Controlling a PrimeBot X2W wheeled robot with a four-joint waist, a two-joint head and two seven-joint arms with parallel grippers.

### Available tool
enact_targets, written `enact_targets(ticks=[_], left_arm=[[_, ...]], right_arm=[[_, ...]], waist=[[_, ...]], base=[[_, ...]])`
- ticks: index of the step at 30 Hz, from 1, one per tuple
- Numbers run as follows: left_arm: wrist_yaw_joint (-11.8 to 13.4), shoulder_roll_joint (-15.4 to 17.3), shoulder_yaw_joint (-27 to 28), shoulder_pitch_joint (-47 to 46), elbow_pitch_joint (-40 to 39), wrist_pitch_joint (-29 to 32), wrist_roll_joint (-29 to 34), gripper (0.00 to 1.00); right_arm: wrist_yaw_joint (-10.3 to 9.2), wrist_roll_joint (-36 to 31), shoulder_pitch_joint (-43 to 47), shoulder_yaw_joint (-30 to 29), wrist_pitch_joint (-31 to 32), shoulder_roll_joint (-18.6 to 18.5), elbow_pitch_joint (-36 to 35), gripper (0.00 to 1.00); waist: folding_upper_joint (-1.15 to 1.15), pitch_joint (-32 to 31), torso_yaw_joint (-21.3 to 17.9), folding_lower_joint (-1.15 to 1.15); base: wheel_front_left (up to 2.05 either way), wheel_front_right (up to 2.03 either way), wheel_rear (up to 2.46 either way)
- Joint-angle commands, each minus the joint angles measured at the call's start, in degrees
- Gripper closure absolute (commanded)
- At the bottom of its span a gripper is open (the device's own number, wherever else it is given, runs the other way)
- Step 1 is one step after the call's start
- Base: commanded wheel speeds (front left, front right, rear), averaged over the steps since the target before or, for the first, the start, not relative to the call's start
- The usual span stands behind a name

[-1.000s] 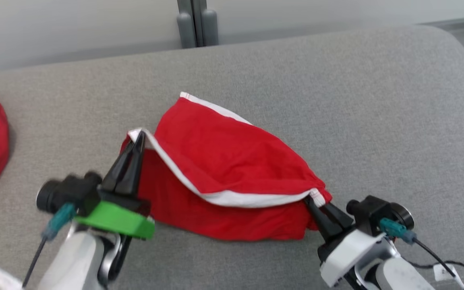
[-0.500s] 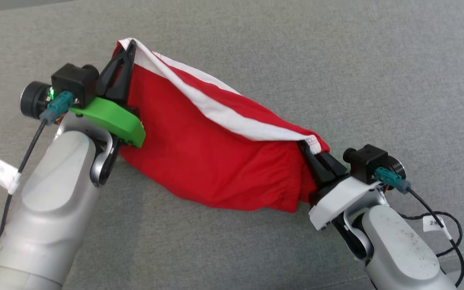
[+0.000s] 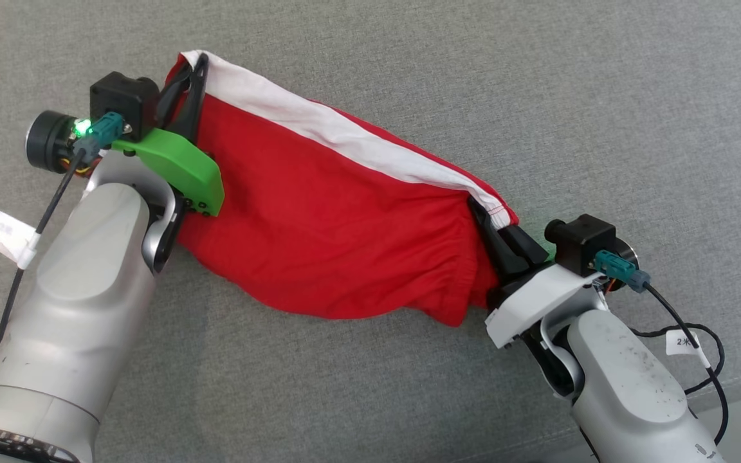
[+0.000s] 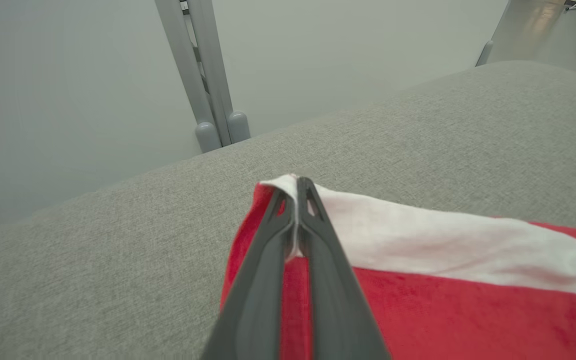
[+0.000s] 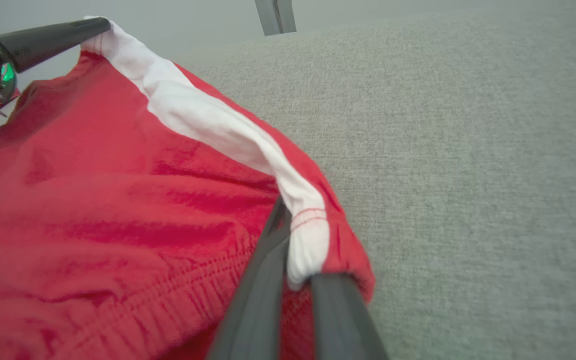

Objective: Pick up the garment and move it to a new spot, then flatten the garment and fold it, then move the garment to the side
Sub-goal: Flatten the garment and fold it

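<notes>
The garment is red cloth with a white band along its upper edge, stretched between my two grippers above the grey cushion. My left gripper is shut on the band's left corner; in the left wrist view the gripper pinches white cloth of the garment. At the right end, my right gripper is shut on the other corner of the band, and in the right wrist view the garment bunches over that gripper. The red body hangs and sags below the taut band.
A grey fabric cushion lies under everything. A grey post stands beyond its far edge against a pale wall. A black cable with a white tag trails from the right wrist. The left arm's fingers show in the right wrist view.
The head camera has tilted down, so the wall and the other red cloth left the picture. The garment has come down toward the cushion and its white band is pulled straighter between both grippers.
</notes>
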Motion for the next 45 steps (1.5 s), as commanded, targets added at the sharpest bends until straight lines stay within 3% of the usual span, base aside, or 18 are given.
enact_targets(ticks=[1,2,10,16,25,35,36,38,39,40,41,45], left_arm=[[-0.15,-0.08,-0.29,-0.64,0.94,-0.18,-0.36,0.04],[-0.15,-0.12,-0.58,-0.49,1.48,-0.19,-0.36,0.0],[-0.15,-0.92,-1.76,3.23,3.89,-0.18,-3.83,0.0],[-0.15,0.55,-4.25,6.2,6.0,1.58,-7.55,0.0],[-0.15,3.19,-6.18,8.95,6.45,9.73,-16.01,0.0],[-0.15,6.05,-11.51,12.36,1.19,19.43,-23.72,0.0],[-0.15,6.33,-12.06,12.55,0.67,20.01,-24.19,0.04],[-0.15,6.67,-12.69,12.61,0.19,20.47,-24.78,0.45],[-0.15,6.68,-13.07,12.72,-0.19,20.63,-25.32,0.73],[-0.15,6.64,-13.41,12.85,-0.48,20.69,-25.67,0.82],[-0.15,6.54,-13.64,12.95,-0.89,20.42,-26.19,1.0],[-0.15,6.34,-12.37,12.95,-1.46,16.77,-28.35,1.0]], right_arm=[[-0.08,-0.15,0.43,-0.12,-0.54,-0.05,-0.13,0.0],[-0.08,-0.42,0.76,-0.07,-0.57,0.01,-0.35,0.0],[-0.08,-3.88,5.39,-2.17,0.06,0.2,-4.01,0.0],[-0.08,-6.24,10.47,-5.03,3.41,0.19,-9.22,0.0],[-0.08,-8.16,15.44,-8.99,8.34,-0.65,-18.55,0.0],[-0.08,-7.99,17.51,-10.25,10.62,-0.58,-22.59,0.0],[-0.08,-7.98,17.55,-10.27,10.71,-0.54,-22.81,0.0],[-0.08,-7.89,17.42,-10.21,10.76,-0.48,-23.05,0.0],[-0.08,-7.88,17.29,-10.14,10.76,-0.45,-23.17,0.0],[-0.08,-7.87,17.2,-10.11,10.71,-0.43,-23.21,0.0],[-0.08,-7.83,17.1,-10.09,10.57,-0.4,-23.24,0.0],[-0.08,-7.68,16.86,-10.2,10.03,-0.35,-22.94,0.0]], waist=[[0.0,-0.44,0.01,0.0],[0.0,-0.69,0.04,0.0],[0.0,-4.44,0.58,0.0],[0.0,-7.79,0.63,0.0],[0.0,-9.12,-0.54,0.0],[0.0,-9.14,-1.11,0.0],[0.0,-9.14,-1.13,0.0],[0.0,-9.11,-1.17,0.0],[0.0,-9.11,-1.19,0.0],[0.0,-9.12,-1.19,0.0],[0.0,-9.13,-1.18,0.0],[0.0,-9.5,-0.9,0.0]], base=[[0.0,0.0,0.0],[0.0,0.0,0.0],[0.0,0.0,0.0],[0.0,0.0,0.0],[0.0,0.0,0.0],[0.0,0.0,0.0],[0.0,0.0,0.0],[0.0,0.0,0.0],[0.0,0.0,0.0],[0.0,0.0,0.0],[0.0,0.0,0.0],[0.0,0.0,0.0]])
